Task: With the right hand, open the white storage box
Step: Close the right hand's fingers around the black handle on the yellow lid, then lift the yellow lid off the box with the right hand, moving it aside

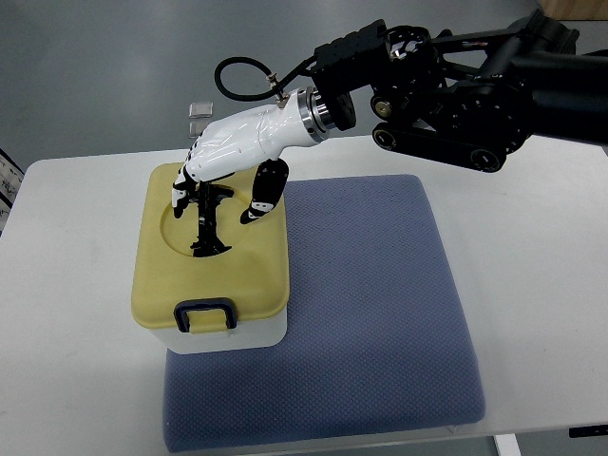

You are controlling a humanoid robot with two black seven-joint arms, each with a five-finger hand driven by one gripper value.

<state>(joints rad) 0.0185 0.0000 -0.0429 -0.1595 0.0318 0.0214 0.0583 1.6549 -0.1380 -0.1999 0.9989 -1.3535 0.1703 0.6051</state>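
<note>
The white storage box (237, 334) with a pale yellow lid (242, 271) and a dark front latch (205, 313) stands on the left part of a blue mat. The lid is down. My right hand (220, 204), white with black fingers, comes in from the right and hangs over the lid's round recess (180, 237). Its fingers (204, 223) point down, spread and slightly bent, reaching to the lid surface; whether they touch it I cannot tell. The thumb (264, 195) hangs near the lid's right side. The hand holds nothing. The left arm is out of view.
The blue textured mat (370, 313) covers the middle of the white table (66, 313). The right arm's black links (446, 95) span the upper right. Two small clear squares (199, 116) lie beyond the table's back edge.
</note>
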